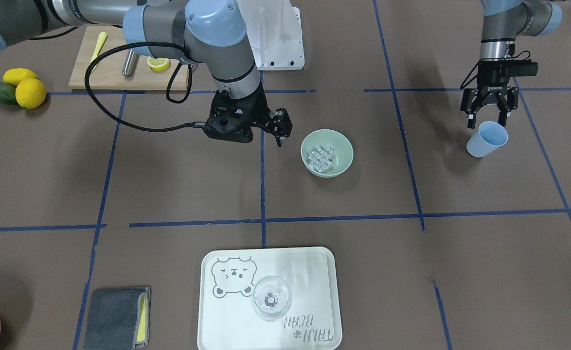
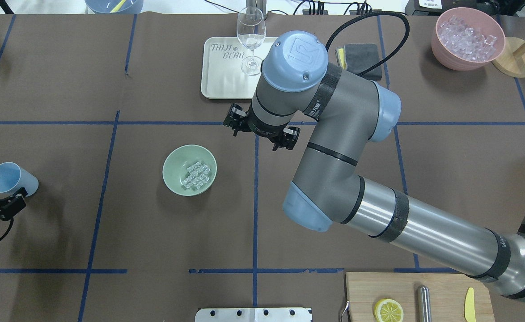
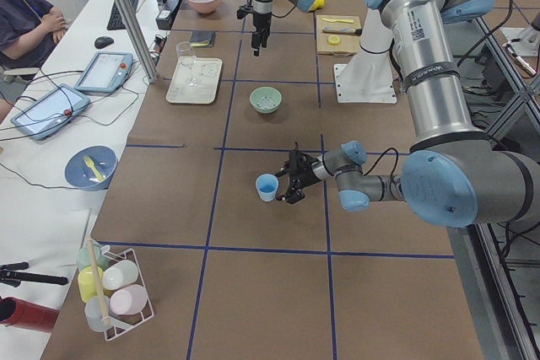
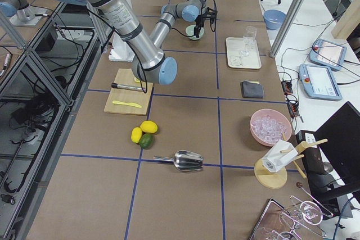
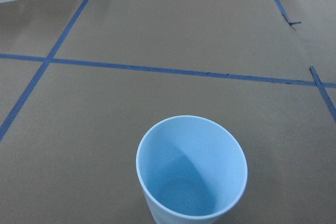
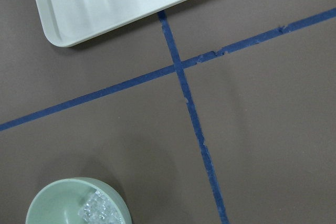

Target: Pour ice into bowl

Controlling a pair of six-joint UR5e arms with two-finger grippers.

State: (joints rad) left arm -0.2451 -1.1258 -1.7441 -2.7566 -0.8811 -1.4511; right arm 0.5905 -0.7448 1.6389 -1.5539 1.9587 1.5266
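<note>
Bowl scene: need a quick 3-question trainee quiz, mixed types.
1. True or false: the bowl holds ice.
2. Short answer: what is in the cup?
3. What stands on the tray? A bowl, B cup, C glass.
Key: 1 true; 2 nothing, it is empty; 3 C.

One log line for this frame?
ice in bowl | cup empty, upright | left gripper open by cup | right gripper near bowl, jaws open
</note>
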